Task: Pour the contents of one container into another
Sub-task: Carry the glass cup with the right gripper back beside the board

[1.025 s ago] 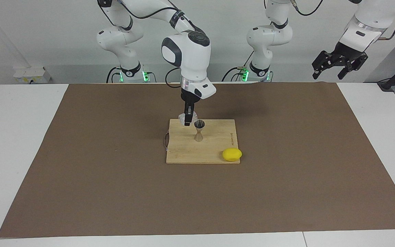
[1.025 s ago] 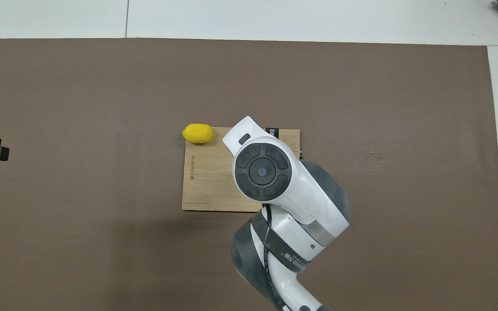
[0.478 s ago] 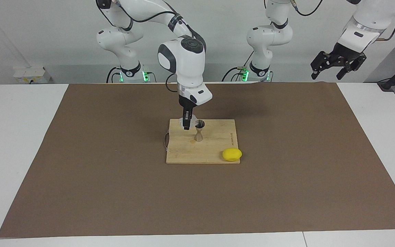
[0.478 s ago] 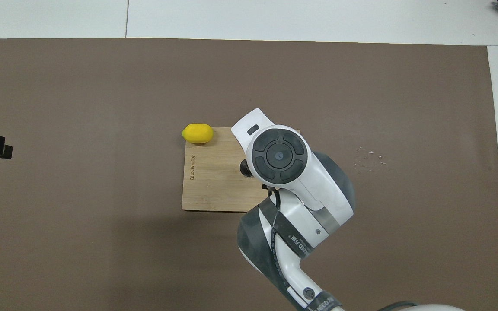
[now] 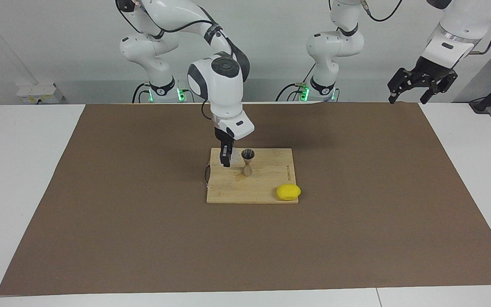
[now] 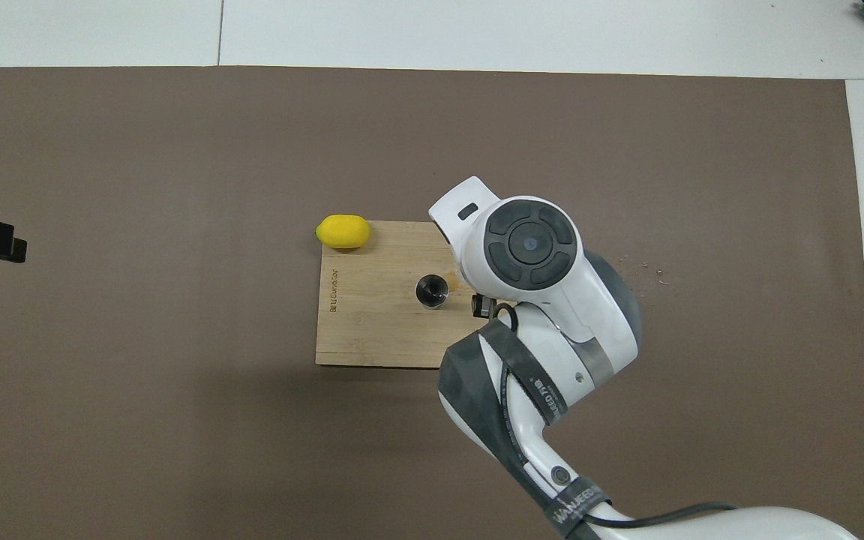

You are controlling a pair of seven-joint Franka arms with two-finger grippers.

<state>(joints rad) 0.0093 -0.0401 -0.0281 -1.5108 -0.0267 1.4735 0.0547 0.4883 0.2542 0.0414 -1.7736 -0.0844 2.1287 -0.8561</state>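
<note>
The steel hourglass jigger point(image 5: 247, 162) stands upright on the wooden board point(image 5: 267, 187), and it also shows in the overhead view point(image 6: 430, 291). My right gripper point(image 5: 227, 160) is low over the board, close beside the jigger toward the right arm's end. It is shut on the small clear glass cup point(image 5: 235, 156), which shows faintly between the fingers and the jigger. In the overhead view the right arm's wrist point(image 6: 529, 244) hides the cup. My left gripper point(image 5: 422, 83) waits open and empty, high over the left arm's end of the mat.
A yellow lemon point(image 5: 288, 192) lies at the board's corner farthest from the robots, toward the left arm's end, also in the overhead view point(image 6: 343, 232). A brown mat point(image 5: 100, 213) covers the table. Small crumbs point(image 6: 638, 271) lie on the mat toward the right arm's end.
My right gripper has moved with the cup from over the jigger toward the right arm's end and slightly lower. The jigger is now uncovered in the overhead view. The left gripper barely shifted.
</note>
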